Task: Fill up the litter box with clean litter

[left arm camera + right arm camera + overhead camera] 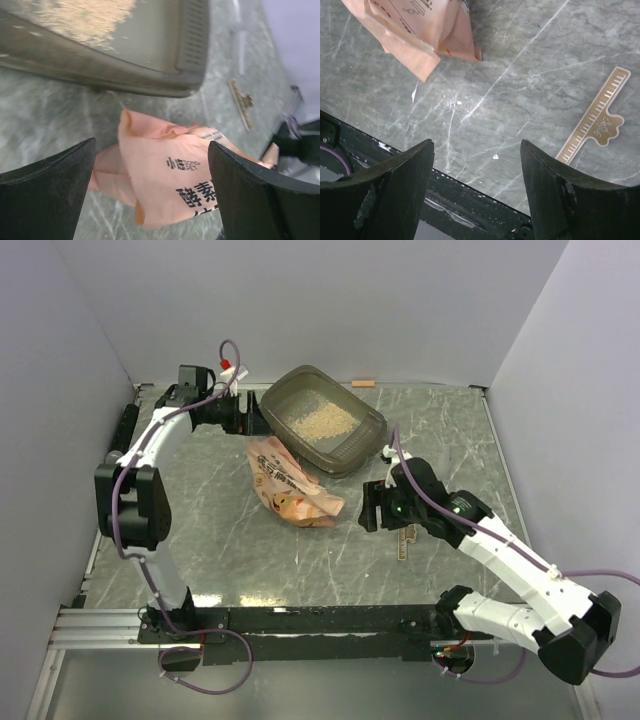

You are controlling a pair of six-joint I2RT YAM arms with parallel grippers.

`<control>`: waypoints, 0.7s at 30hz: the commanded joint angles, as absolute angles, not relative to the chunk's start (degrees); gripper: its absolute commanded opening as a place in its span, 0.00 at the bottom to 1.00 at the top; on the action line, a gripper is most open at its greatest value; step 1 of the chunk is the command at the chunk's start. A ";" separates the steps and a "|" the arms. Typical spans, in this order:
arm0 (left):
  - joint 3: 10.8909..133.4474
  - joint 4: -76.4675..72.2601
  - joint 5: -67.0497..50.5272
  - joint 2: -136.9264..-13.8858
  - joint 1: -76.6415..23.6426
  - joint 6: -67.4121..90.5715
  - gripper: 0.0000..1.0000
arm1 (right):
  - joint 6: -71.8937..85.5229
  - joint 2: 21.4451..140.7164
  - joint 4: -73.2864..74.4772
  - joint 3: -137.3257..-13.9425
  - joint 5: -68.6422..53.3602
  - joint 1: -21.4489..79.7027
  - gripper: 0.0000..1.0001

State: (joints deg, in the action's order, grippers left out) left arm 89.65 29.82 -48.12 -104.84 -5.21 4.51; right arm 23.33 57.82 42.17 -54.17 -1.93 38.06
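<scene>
The grey-brown litter box [365, 435] stands at the back centre of the table with a patch of pale tan litter [318, 420] inside. The salmon-pink litter bag [290, 485] lies crumpled on the table just in front of the box. My left gripper [253, 420] is open and empty at the box's left end, above the bag's far end. In the left wrist view the gripper [151, 145] frames the bag [170, 170], with the box [125, 75] and litter [85, 20] beyond. My right gripper [371, 508] is open and empty, right of the bag. Its wrist view [476, 145] shows the bag's edge [420, 30].
A thin tan ruler-like strip [595, 122] lies on the marble table right of the bag; it also shows in the top view [402, 540] and the left wrist view [241, 102]. A black rail [320, 618] runs along the near edge. Walls enclose three sides.
</scene>
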 commanded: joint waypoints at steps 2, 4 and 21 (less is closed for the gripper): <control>94.39 36.55 -59.68 -109.24 -5.36 0.62 0.97 | 23.47 52.74 43.86 -52.91 -0.18 38.06 0.77; 94.92 37.70 -58.45 -110.21 -5.36 -2.02 0.97 | 23.29 51.86 44.21 -52.74 1.13 37.97 0.78; 97.03 44.21 -61.26 -118.82 -11.25 -9.75 0.99 | 24.26 49.22 43.68 -49.40 -0.88 37.97 0.78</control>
State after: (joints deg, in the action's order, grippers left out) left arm 93.84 41.08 -57.74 -115.79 -9.39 -5.48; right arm 23.38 51.03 44.16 -49.67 -0.69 38.06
